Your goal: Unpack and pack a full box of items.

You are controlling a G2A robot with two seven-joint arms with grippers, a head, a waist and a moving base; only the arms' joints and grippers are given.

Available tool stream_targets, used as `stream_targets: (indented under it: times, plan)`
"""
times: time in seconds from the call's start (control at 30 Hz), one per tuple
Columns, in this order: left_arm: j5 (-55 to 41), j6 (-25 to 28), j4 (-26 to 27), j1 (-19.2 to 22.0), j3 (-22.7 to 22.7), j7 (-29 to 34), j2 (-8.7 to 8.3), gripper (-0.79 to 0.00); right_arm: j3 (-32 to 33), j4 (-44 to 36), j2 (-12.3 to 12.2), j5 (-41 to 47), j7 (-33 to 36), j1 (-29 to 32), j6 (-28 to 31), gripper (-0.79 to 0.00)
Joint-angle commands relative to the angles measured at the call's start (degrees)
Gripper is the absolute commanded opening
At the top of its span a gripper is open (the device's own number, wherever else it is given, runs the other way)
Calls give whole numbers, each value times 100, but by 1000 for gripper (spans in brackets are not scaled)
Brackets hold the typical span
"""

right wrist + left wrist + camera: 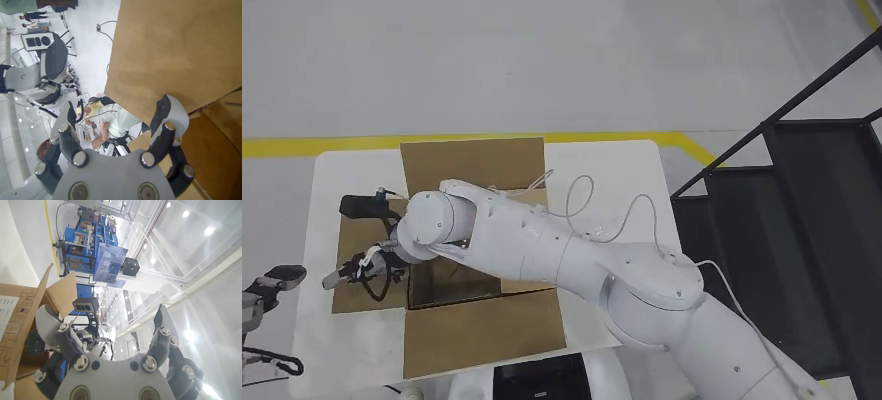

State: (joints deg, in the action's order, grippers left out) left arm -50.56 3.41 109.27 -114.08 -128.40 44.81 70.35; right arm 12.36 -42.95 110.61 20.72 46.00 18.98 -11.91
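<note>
One open cardboard box (472,165), one table (607,170), one left hand (102,313), one right hand (117,106).

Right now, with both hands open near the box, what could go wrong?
One: the right hand is open right beside a cardboard flap; a finger may catch it and bend it or drag the box. Two: the right arm covers the box opening in the top view, so reaching in would be blind. Three: the left hand is nearby; they could collide.

box (472,165) opening: blocked by arm (542,250) | table (627,165) right side: free
</note>
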Motion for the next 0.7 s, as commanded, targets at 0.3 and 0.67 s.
stream_targets:
  times: [0.3, 0.67]
  plan:
    - [491, -467, -1038, 1039, 931, -125, -74, 0, 121, 159, 185, -333, 529, -24, 184, 0]
    - [874, 10, -1425, 1280, 1439, -967, -16, 0, 862, -425, -252, -458, 716, 254, 843, 0]
